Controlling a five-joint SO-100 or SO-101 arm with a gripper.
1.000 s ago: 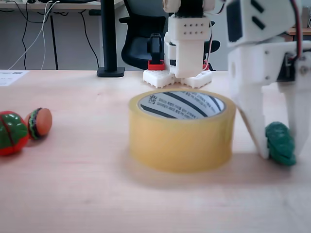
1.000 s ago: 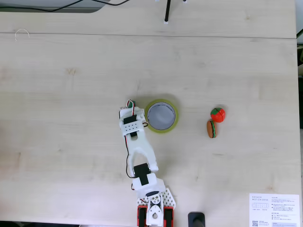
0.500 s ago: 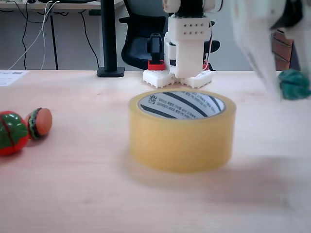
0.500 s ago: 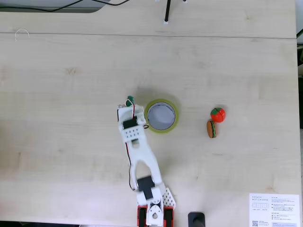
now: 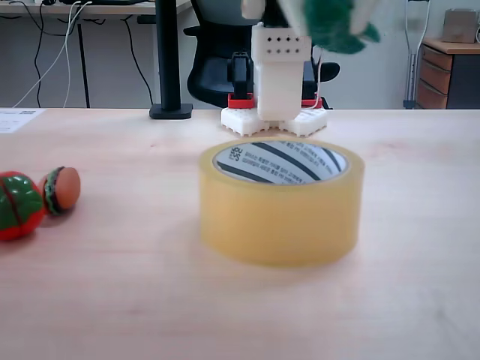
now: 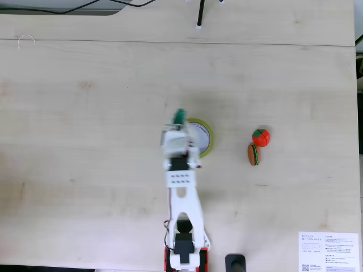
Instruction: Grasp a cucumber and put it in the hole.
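The cucumber (image 5: 332, 25), dark green and blurred by motion, hangs high above the table in my gripper (image 5: 328, 16), which is shut on it. Below it stands the yellowish tape roll (image 5: 279, 214), its hole (image 5: 280, 162) ringed by a white core with black stripes. From above, the cucumber (image 6: 180, 116) sticks out of the gripper (image 6: 178, 120) at the upper left rim of the tape roll (image 6: 209, 139). The arm covers the left part of the roll, and a strip of the hole (image 6: 198, 137) shows beside it.
A round red-and-green toy (image 5: 16, 205) and a small burger toy (image 5: 61, 187) lie at the left of the low view; from above the round toy (image 6: 261, 136) and burger (image 6: 253, 154) lie right of the roll. The arm's base (image 5: 274, 118) stands behind the roll. A paper sheet (image 6: 329, 250) lies in a corner.
The gripper lifted the cucumber off the table beside the roll and swung it up and over toward the roll. The roll and the toys stayed put.
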